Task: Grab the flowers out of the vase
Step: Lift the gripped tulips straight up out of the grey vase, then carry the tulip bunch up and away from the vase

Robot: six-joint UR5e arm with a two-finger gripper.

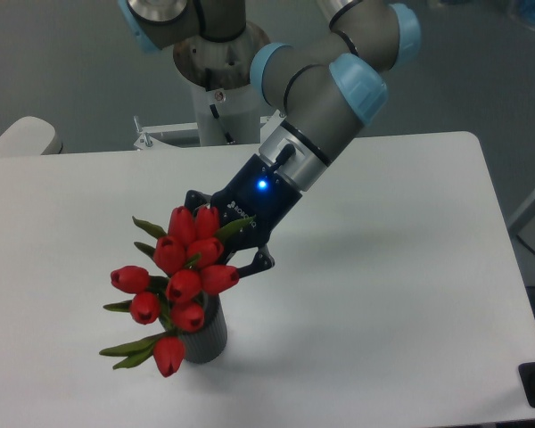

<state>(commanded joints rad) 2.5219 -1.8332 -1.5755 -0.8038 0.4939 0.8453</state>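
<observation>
The flowers [180,276], a bunch of red tulip buds with green leaves, stand partly in the vase [205,337], a small dark grey ribbed cylinder near the table's front left. The bunch spreads wider than the vase and leans left. My gripper [221,260] comes in from the upper right, tilted down, and is closed around the bunch just above the vase rim. The buds hide my fingertips and the stems. One dark finger [254,262] shows to the right of the buds.
The white table [383,294] holds only the vase. Its front edge runs close below the vase. The arm's base post [221,89] stands behind the table's far edge. A pale rounded object [18,138] lies at the far left corner.
</observation>
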